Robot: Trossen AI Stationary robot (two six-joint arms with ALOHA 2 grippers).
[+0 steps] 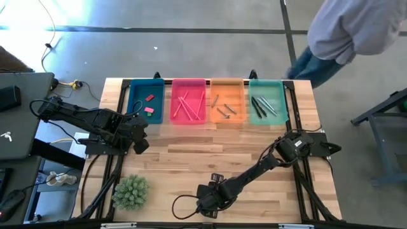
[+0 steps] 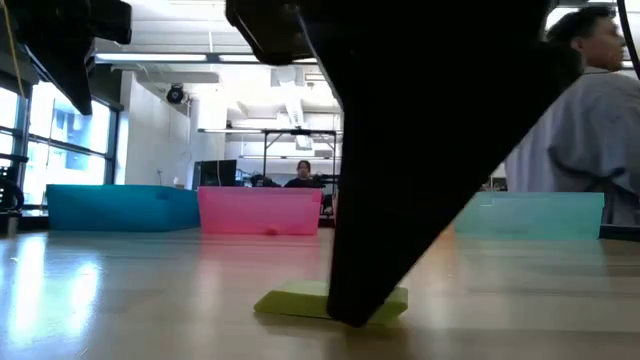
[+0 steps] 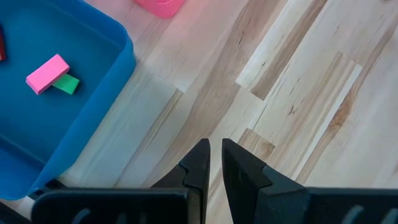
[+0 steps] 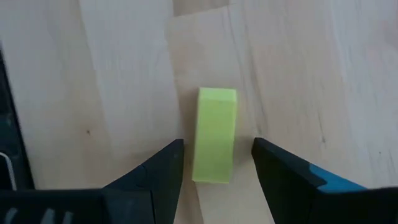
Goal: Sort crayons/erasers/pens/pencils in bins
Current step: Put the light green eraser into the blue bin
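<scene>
R gripper sits low over the table's near edge, fingers spread wide w/ a gap on each side of the yellow-green eraser. The eraser lies flat on the wood directly between the fingertips; neither pad touches it. Its long axis runs straight ahead of the gripper, parallel to the fingers, so the narrow width faces the pads. That alignment is what the closing move depends on: judged good for a squeeze across the short side, little room to twist. In the low view the arm's dark bulk comes down onto the eraser's right end, so the drop looks about done.

Farther out from the R gripper, across the table, stand the four bins: blue bin, pink, orange, teal. The blue one already holds a pink eraser and a green one, so prob. the target.

L gripper waits just beside that blue bin, fingers nearly closed, holding nothing. It's nearer the bins, but the R one is nearer the eraser.
</scene>
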